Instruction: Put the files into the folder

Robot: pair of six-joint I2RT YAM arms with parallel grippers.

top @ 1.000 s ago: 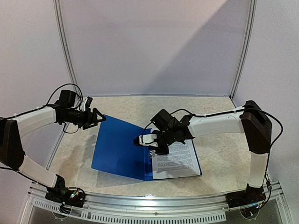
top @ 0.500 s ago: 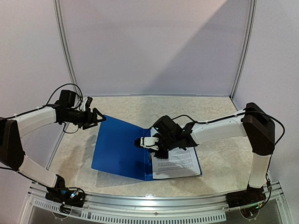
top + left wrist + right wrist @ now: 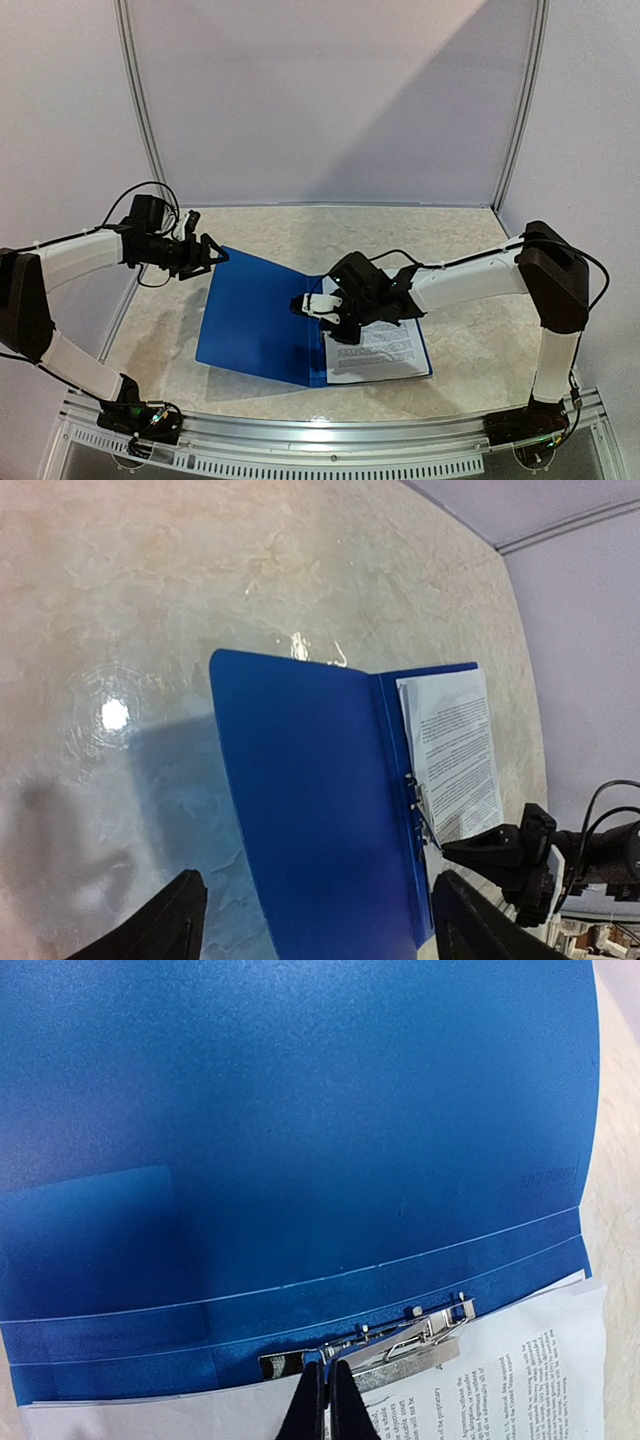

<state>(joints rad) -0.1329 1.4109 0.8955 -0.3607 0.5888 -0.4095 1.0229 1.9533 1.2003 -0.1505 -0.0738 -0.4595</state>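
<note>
The fingers [image 3: 312,1400] of the right gripper [image 3: 326,1372] are seen pressed together, their tips set down on the metal clip [image 3: 405,1342] at the spine of the folder [image 3: 300,1130]. Whether a thin part of the clip is nipped between them cannot be told. In the right wrist view the clip lies directly under the tips and stretches off to their right. Its long axis runs along the spine, which in the top view runs from far to near. The files [image 3: 385,350] are laid on the right half of the open folder, their left edge brought up to the clip, while the cover is opened to the left, raised at a slant off the table [image 3: 460,250]. The left gripper [image 3: 212,252] is held spread wide and empty near the cover's far left corner, well apart from the clip, so the right arm is judged the nearer one for working the clip. Against the picture a second earlier, the right wrist is found lower and closer to the spine, the left gripper is barely shifted, and folder and files are not moved.
</note>
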